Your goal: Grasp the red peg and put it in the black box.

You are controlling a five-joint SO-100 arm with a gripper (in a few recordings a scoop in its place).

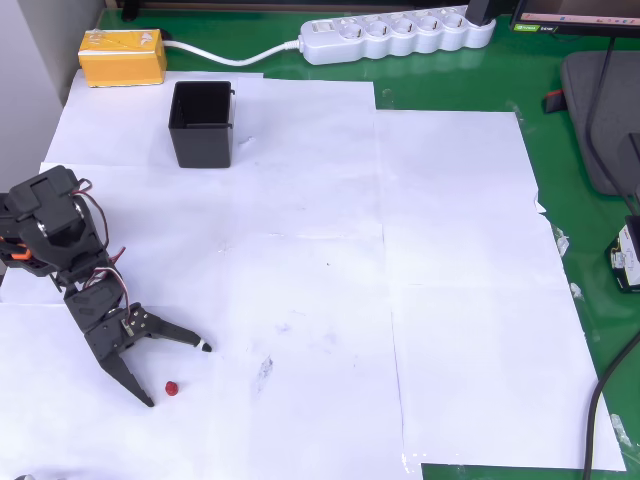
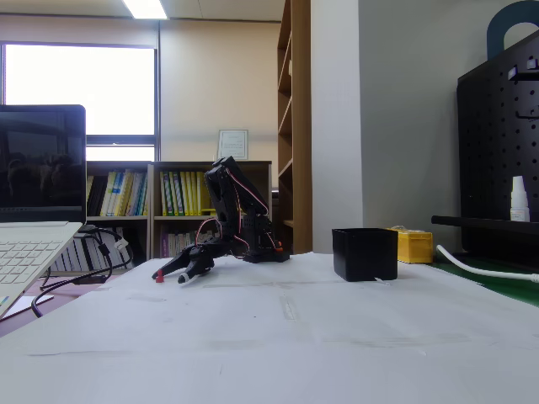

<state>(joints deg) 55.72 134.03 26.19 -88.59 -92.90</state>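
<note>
The red peg is a tiny dark-red nub lying on the white paper at the lower left of the overhead view; in the fixed view it shows just under the fingertips. My gripper is open, its two black fingers spread in a V, with the peg lying near the mouth between the tips and touching neither. From the side, the gripper hangs low over the paper. The black box stands upright and open at the upper left, far from the gripper, and it appears right of the arm in the fixed view.
A yellow block lies behind the black box, and a white power strip runs along the far edge. White paper sheets cover the green table. A laptop stands at the left of the fixed view.
</note>
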